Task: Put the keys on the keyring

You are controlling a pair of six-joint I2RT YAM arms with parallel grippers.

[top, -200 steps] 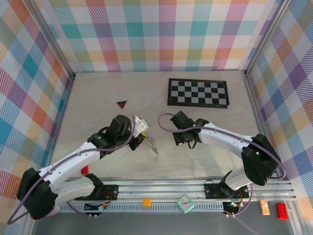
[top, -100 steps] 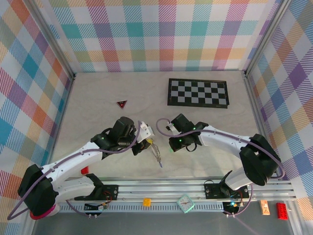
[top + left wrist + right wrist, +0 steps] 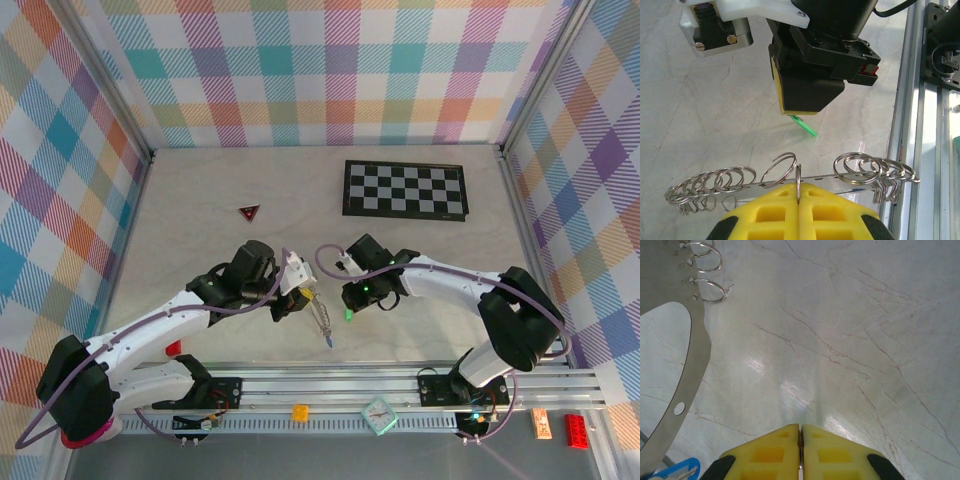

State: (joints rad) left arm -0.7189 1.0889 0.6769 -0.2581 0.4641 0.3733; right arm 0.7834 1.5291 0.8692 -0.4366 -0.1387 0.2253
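Observation:
My left gripper (image 3: 300, 293) is shut on a small ring of the keyring (image 3: 320, 320), a thin grey metal band that hangs slanting toward the near edge. A blue key (image 3: 327, 343) shows at its low end. In the left wrist view the band (image 3: 840, 176) runs across just past my yellow fingertips (image 3: 799, 187), carrying several small wire rings. My right gripper (image 3: 350, 303) faces it from the right, shut on the mint-green key (image 3: 804, 125), whose tip pokes out a little short of the band. In the right wrist view the band (image 3: 687, 375) curves along the left and the blue key (image 3: 670, 472) sits at the bottom left.
A checkerboard (image 3: 405, 189) lies at the back right and a dark red triangle (image 3: 249, 211) at the back left. An aluminium rail (image 3: 400, 385) runs along the near edge, carrying a small clock (image 3: 380, 414) and a yellow piece (image 3: 300, 411). Plaid walls enclose the table.
My left gripper has carried the keyring right and nearer. My right gripper has shifted left and down toward it, and the green key's tip now shows below it.

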